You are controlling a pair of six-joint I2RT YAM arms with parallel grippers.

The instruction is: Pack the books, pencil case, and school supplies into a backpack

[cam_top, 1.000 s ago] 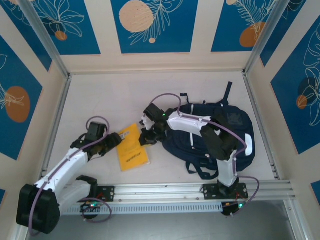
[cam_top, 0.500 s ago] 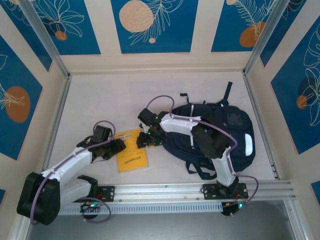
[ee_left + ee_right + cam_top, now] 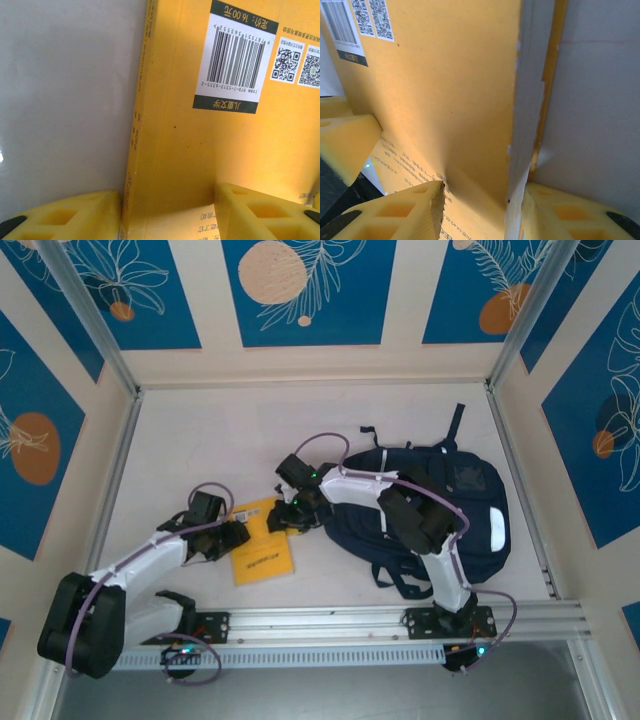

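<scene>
Left of the backpack (image 3: 450, 495), the yellow-orange book (image 3: 262, 558) lies on the table (image 3: 200, 440). Left gripper (image 3: 232, 537) straddles its left spine edge, jaws half apart, one finger outside the spine, one over the cover. Right gripper (image 3: 284, 521) brackets the right edge at medium width; grip cannot be confirmed.
</scene>
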